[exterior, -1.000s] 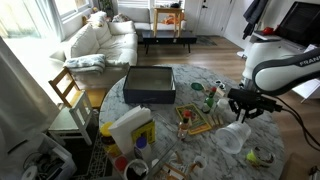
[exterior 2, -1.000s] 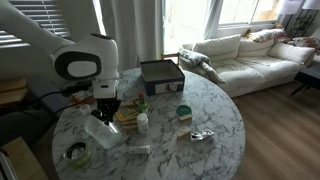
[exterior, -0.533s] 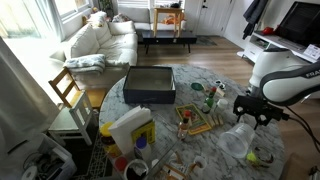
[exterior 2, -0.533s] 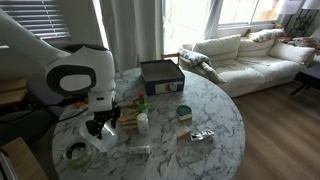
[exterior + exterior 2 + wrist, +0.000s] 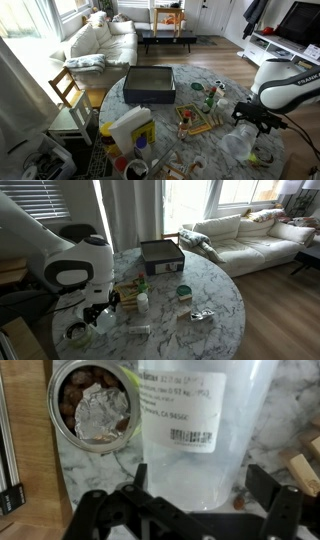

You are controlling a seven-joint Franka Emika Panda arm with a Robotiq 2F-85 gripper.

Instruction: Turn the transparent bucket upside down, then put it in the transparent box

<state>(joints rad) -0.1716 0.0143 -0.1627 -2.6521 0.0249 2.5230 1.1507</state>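
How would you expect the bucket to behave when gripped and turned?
The bucket looks thin-walled and empty, so probably light and squeezable. Its smooth sides may slip in the gripper. Being round, it could roll if laid sideways.

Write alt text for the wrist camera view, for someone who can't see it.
A transparent bucket with a printed label and barcode fills the centre, between two open dark fingers at the bottom of the picture. Beside it, at upper left, an open tin can with crumpled foil in it stands on the marble tabletop.
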